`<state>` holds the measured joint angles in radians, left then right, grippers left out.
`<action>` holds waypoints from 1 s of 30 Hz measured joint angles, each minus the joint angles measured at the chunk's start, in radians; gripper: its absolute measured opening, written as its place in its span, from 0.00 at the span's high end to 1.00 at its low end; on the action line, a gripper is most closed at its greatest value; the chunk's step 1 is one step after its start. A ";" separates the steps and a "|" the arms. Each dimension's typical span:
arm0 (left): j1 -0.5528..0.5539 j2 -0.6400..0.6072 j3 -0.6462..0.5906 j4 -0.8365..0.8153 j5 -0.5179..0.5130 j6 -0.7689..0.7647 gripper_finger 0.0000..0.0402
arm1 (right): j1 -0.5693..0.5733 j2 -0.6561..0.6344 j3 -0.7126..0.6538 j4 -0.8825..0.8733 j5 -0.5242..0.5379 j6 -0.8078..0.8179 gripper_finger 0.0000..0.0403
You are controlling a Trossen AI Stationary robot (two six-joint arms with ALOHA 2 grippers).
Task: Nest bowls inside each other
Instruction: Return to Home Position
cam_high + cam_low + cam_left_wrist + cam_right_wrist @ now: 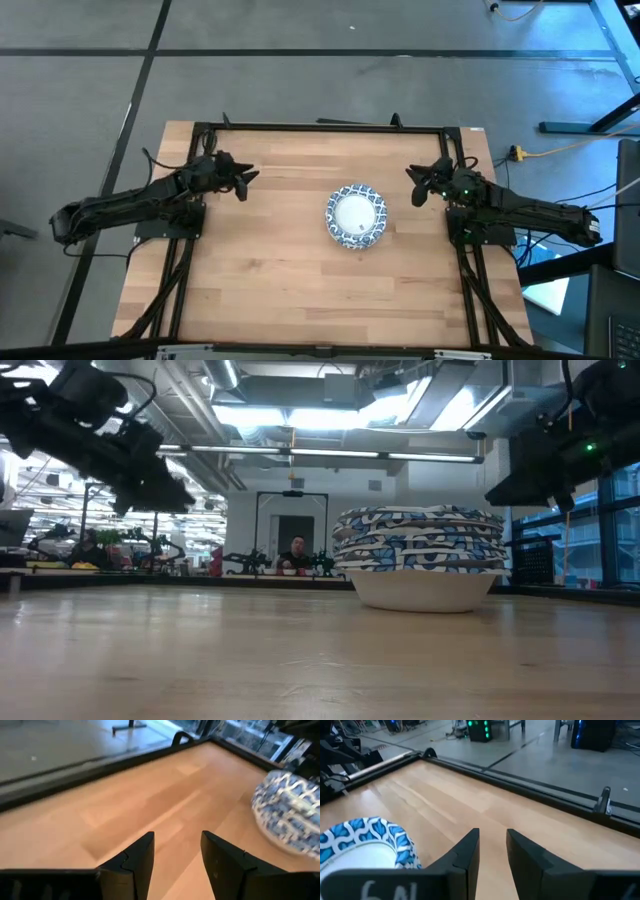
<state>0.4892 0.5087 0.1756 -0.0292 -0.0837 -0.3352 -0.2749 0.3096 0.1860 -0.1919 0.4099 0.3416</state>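
Both arms hanging clear, bowls nested at centre.
Left gripper is hovering above the table near its left edge, fingers spread, pinching nothing. The bowls are sitting in one nested stack about mid-table, between the two grippers, touching neither and nearer the right one; the low view is showing the rims layering a bit unevenly, exact count not readable. Right gripper is hovering near the right edge, fingers slightly parted, nothing between them. Risk, as I'm judging it: either arm swinging low or inward while parking could be clipping the tall stack, sliding it or tipping upper bowls off; the uneven rims are making that likelier.
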 joint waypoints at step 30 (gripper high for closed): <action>0.002 0.000 -0.092 -0.085 -0.035 -0.084 0.61 | 0.003 -0.020 -0.101 -0.025 -0.040 0.118 0.76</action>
<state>0.4908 0.5091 0.0834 -0.1143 -0.1186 -0.4195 -0.2715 0.2897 0.0849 -0.2165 0.3698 0.4599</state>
